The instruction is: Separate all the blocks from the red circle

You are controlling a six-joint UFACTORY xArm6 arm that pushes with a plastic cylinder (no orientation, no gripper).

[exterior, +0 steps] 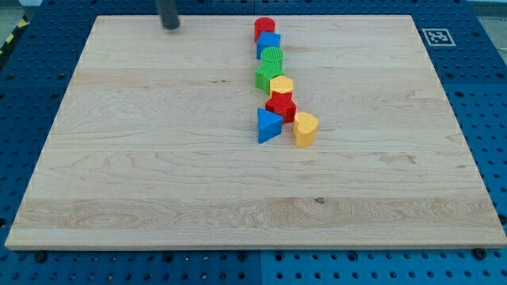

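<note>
The wooden board is the largest thing here, lying on a blue perforated table with a printed marker tag just off its top right corner. There are no containers in view — every block sits loose on the board.

The blocks form one crooked column right of centre. At its top end is the red circle, touching the blue cube just below it; then a green ribbed cylinder, a green block, a yellow hexagon, a red star, and at the bottom a blue triangle beside a yellow heart.

My tip is moving near the top edge, well left of the red circle, touching nothing — it has no jaws and holds nothing. With the chain packed so tightly, I judge the separating hardly begun.
</note>
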